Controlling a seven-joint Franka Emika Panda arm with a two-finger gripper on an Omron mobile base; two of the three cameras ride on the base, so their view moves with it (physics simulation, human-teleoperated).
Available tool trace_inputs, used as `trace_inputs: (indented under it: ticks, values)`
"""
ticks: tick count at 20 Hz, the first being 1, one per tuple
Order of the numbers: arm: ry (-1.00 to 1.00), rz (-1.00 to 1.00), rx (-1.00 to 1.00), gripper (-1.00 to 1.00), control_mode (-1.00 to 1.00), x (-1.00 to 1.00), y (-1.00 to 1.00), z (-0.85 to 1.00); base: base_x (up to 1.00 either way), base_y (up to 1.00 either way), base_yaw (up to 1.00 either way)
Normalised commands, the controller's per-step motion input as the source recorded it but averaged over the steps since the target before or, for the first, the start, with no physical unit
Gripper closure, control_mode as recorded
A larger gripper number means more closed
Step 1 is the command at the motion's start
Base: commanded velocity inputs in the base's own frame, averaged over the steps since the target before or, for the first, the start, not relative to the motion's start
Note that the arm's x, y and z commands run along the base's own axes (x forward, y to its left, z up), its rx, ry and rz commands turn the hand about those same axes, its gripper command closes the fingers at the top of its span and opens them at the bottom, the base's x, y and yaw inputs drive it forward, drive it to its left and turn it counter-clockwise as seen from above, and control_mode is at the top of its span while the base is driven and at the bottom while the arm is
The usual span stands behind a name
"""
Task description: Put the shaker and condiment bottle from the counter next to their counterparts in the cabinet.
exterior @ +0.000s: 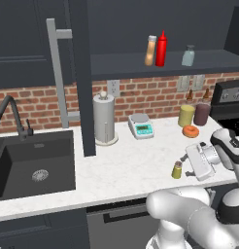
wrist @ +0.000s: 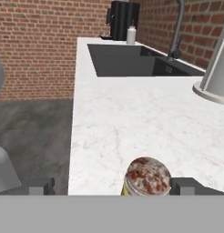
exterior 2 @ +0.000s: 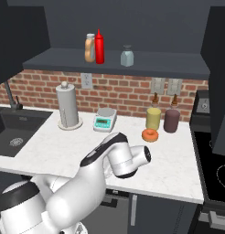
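- The shaker (exterior: 177, 170) stands upright on the counter (exterior: 126, 168) near its front edge, just left of the gripper (exterior: 188, 168)
- In the hand view its speckled cap (wrist: 147, 175) sits between the fingertips (wrist: 38, 186), which are spread wide and hold nothing
- Best to advance level until the body is centred, then close gently below the cap
- The condiment bottle (exterior: 150, 50) already stands touching the red squeeze bottle (exterior: 162, 48) in the cabinet (exterior: 160, 65); the pale shaker (exterior: 188, 56) waits further right

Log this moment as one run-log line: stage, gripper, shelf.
stage: reaching for shaker on counter | gripper: open, fingers either side of shaker | condiment bottle: on cabinet shelf beside red squeeze bottle
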Motion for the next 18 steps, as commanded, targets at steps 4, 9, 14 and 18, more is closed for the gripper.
trace_inputs:
  ticks: [4,9,14,18]
  values:
    - [0.0,0.0,0.01,-1.0,-1.0,0.03,-0.05,-0.02,0.0,0.0,0.0]
    - [0.0,0.0,0.02,-1.0,-1.0,0.01,-0.06,-0.09,0.0,0.0,0.0]
    - [0.0,0.0,0.0,-1.0,-1.0,0.12,0.0,-0.19,0.0,0.0,0.0]
    - [0.0,0.0,0.01,-1.0,-1.0,0.17,0.0,-0.16,0.0,0.0,0.0]
